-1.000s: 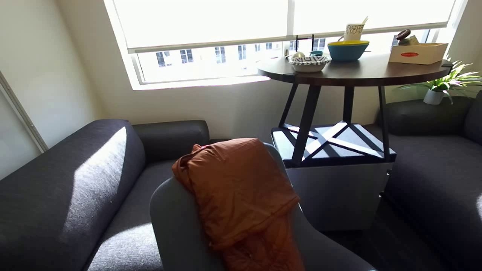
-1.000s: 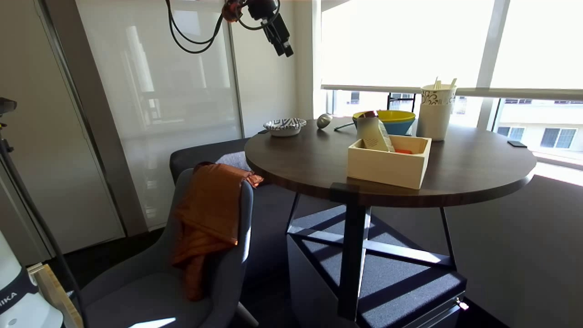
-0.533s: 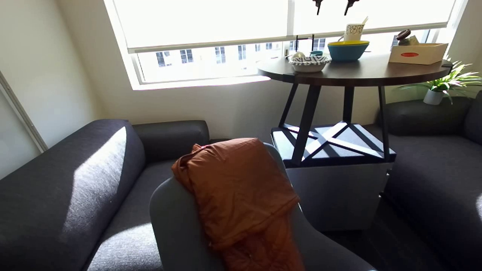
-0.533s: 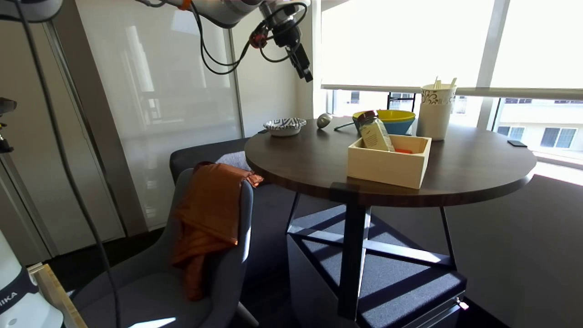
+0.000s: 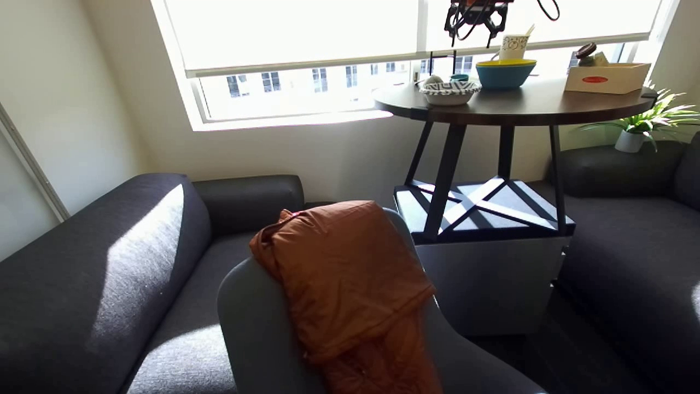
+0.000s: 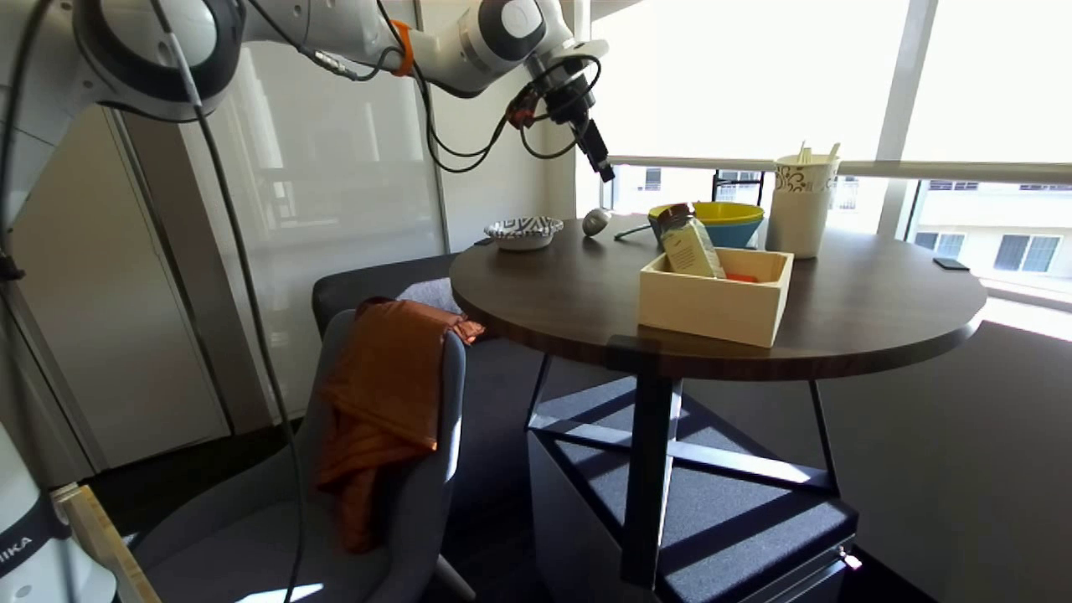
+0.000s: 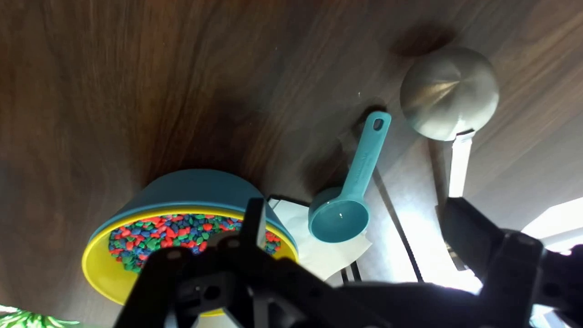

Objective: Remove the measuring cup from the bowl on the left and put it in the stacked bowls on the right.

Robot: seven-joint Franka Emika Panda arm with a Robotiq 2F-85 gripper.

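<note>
The teal measuring cup (image 7: 340, 217) lies on the table beside the stacked bowls in the wrist view, its handle pointing up. Its teal rim (image 5: 460, 77) shows behind the patterned bowl, and its handle (image 6: 634, 231) shows left of the stack. The stacked bowls, yellow inside blue (image 7: 196, 187), hold red, blue and green bits; they show in both exterior views (image 5: 505, 75) (image 6: 739, 233). The black-and-white patterned bowl (image 5: 448, 94) (image 6: 524, 235) stands at the left table edge, outside the wrist view. My gripper (image 7: 354, 207) is open and empty, above the table (image 5: 470, 46) (image 6: 606, 173).
A round silver metal scoop (image 7: 450, 93) (image 6: 596, 222) lies right of the measuring cup in the wrist view. A tall patterned cup (image 6: 802, 209) with sticks stands behind the stacked bowls. A wooden box (image 6: 712, 306) holds a jar (image 6: 691, 249). A chair with an orange jacket (image 6: 385, 385) stands beside the table (image 6: 561, 293).
The arm has come down and reached out over the table, toward the right in an exterior view. The gripper has come into sight from above. The objects on the table have not moved.
</note>
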